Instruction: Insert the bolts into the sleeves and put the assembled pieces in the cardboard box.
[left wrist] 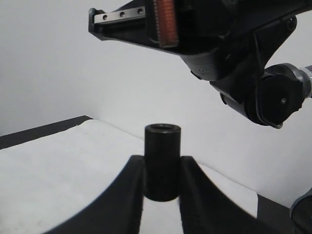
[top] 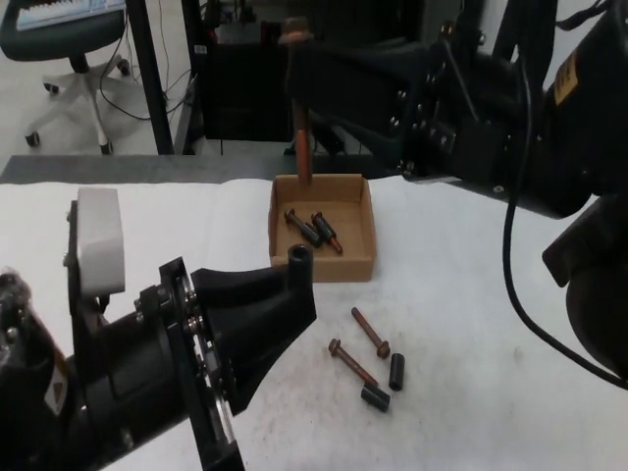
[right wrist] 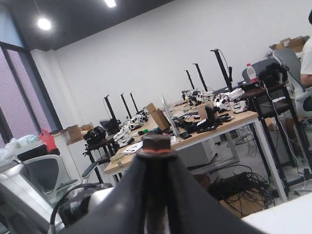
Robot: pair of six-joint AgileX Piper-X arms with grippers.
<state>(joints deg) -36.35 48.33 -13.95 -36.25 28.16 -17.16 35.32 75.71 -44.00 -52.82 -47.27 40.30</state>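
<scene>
While the left gripper [left wrist: 162,168] pinches a black cylindrical metal sleeve [left wrist: 162,144] upright, the right gripper [right wrist: 156,158] clamps a copper-coloured threaded bolt [top: 302,137] near its head, shank hanging down, higher than the sleeve. Two assembled pieces [top: 302,228] lie inside the brown cardboard box [top: 324,267]. Two loose bolts [top: 370,332] and two loose sleeves [top: 396,371] lie on the white bench cover [top: 471,294] nearby.

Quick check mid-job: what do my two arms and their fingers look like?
Both arms are black with tapered black fingers. The left arm carries a white block and an orange label. The right arm has a yellow label and a black cable hanging from it.
</scene>
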